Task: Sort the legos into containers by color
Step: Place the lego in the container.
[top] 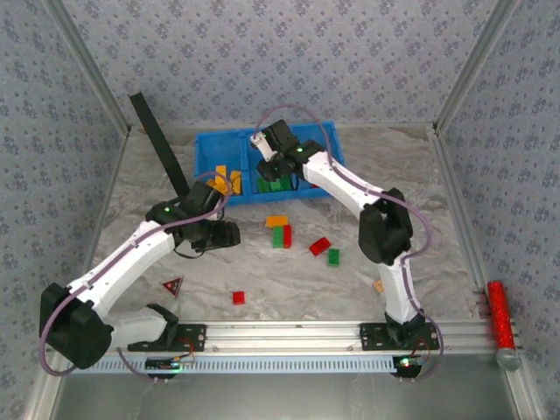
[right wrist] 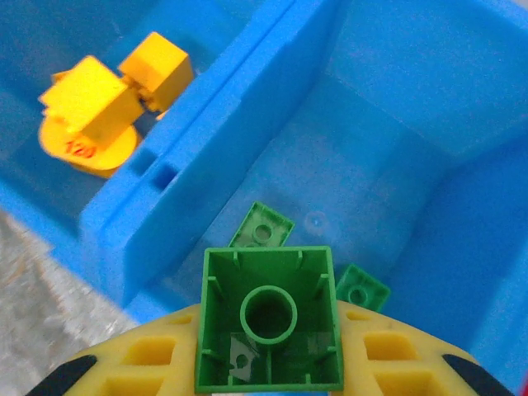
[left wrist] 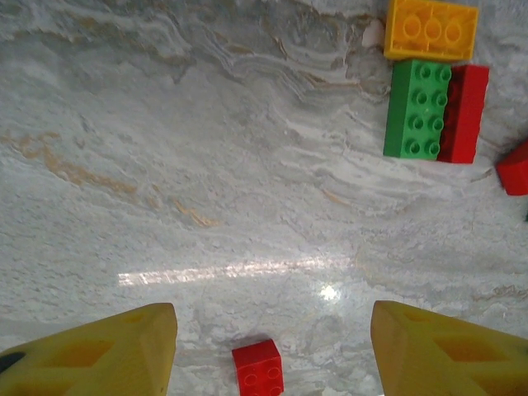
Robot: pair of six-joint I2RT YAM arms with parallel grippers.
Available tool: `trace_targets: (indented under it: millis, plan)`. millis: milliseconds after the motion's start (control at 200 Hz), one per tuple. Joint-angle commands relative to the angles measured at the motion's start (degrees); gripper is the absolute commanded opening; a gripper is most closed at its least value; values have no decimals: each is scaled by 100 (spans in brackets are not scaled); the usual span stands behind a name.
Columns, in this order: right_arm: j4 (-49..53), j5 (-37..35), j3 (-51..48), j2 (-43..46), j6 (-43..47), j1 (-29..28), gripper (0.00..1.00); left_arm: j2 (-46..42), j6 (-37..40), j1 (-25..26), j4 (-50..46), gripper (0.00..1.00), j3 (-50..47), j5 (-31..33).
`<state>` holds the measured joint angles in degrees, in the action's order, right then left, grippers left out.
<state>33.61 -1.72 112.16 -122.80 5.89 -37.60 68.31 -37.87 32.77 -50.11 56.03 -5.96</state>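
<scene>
Over the middle compartment of the blue bin (top: 206, 144), at the upper centre of the overhead frame, the right tool (right wrist: 268, 367) is closed on a green brick (right wrist: 269, 330), gripping it by its sides so the hollow underside faces the wrist camera. It hangs there because of colour: two green pieces (right wrist: 262, 229) already lie on the floor beneath it, while the orange-yellow pieces (right wrist: 91, 103) sit beyond the divider wall (right wrist: 206, 157) in the compartment at the upper left of that frame. Opening the fingers from this position should drop the brick among its own kind. Toward the middle left of the overhead frame, the left tool (left wrist: 272, 351) is spread wide and holds nothing. It is well above the desk (top: 420, 192), with a small red brick (left wrist: 257, 369) lying between its fingers at the lower edge of its wrist view. An orange brick (left wrist: 431, 30), a green one (left wrist: 417, 109) and a red one (left wrist: 464, 113) lie touching at the upper right of that view, waiting to be sorted.
</scene>
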Motion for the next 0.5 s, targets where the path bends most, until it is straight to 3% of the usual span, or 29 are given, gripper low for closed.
trace_targets:
  millis: [0, 215, 495]
  plan:
    - [144, -225, 578, -499, 58, 96, 31, 17, -281, 150, 54, 64, -39, 115]
    - [340, -259, 1260, -1290, -53, 225, 32, 200, -333, 260, 67, 64, 17, 112]
    - [356, 120, 1496, -1643, -248, 358, 34, 647, -315, 402, 120, 64, 263, 25]
